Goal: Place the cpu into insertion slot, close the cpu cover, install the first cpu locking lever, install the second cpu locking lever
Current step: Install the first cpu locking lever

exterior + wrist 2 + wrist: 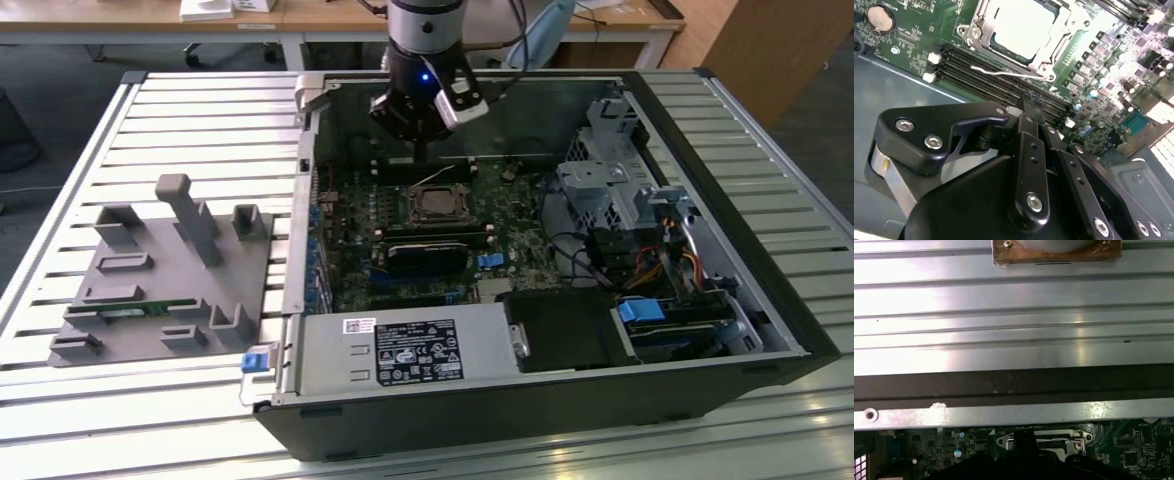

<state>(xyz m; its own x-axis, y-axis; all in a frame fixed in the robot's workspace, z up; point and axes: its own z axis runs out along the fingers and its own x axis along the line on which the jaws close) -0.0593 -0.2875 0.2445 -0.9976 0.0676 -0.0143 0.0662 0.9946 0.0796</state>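
The cpu (1021, 25) lies flat in the insertion slot (437, 203), its pale metal face showing. The silvery cpu cover (1054, 57) frames it, lying down over the chip's edges. A thin wire locking lever (999, 73) runs along the socket's back side, over the black memory slots. In the first wrist view the same lever (1046, 442) shows just past the dark fingertips. My gripper (1028, 105) is shut with nothing between its fingers, and its tip hovers close to that lever. In the exterior view the gripper (424, 162) hangs just behind the socket, inside the open computer case.
The case (787, 330) lies open on a slatted metal table (174, 130). A grey fixture tray (160, 270) sits at the exterior view's left. A power supply (400, 350) fills the case's front, a drive cage (601, 185) with cables its right. Memory slots (979, 65) border the socket.
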